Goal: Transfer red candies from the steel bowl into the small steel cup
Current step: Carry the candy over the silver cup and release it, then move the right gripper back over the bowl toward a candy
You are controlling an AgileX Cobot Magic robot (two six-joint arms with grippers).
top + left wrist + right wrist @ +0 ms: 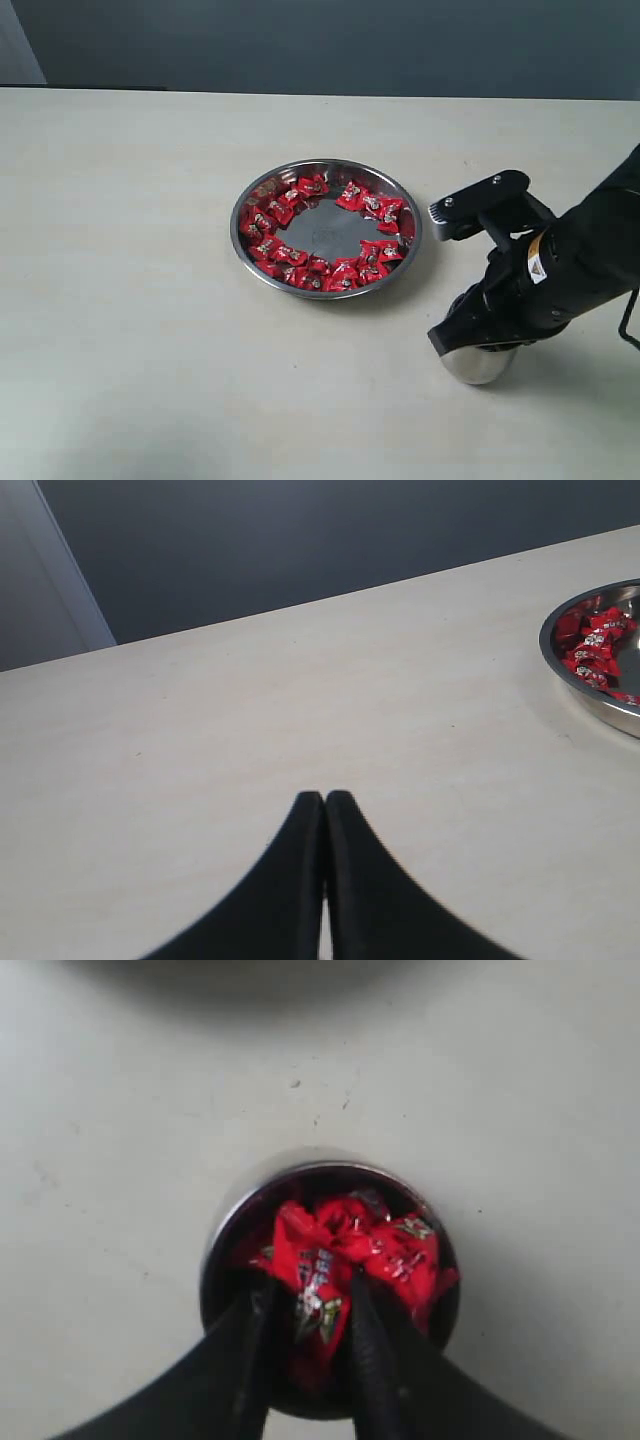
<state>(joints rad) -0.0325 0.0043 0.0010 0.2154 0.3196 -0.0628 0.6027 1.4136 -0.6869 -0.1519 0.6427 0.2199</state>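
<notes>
Pale table [150, 300] before dark, perhaps blue-grey wall [350, 40].

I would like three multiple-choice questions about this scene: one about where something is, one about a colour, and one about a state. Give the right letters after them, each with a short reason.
1. Where does the cup stand?
A. inside the bowl
B. on the table, apart from the bowl
C. on the floor

2. What colour are the wrappers of the candies in the bowl?
A. blue
B. red
C. gold

3. How does the left gripper stand?
A. wide open
B. closed on a candy
C. closed, with nothing in it

Answers:
1 B: the exterior view shows bare table between the cup and the bowl.
2 B: every wrapper around the inside of the bowl is shiny red.
3 C: the left wrist view shows its two fingers touching over bare table, with nothing between them.
</notes>
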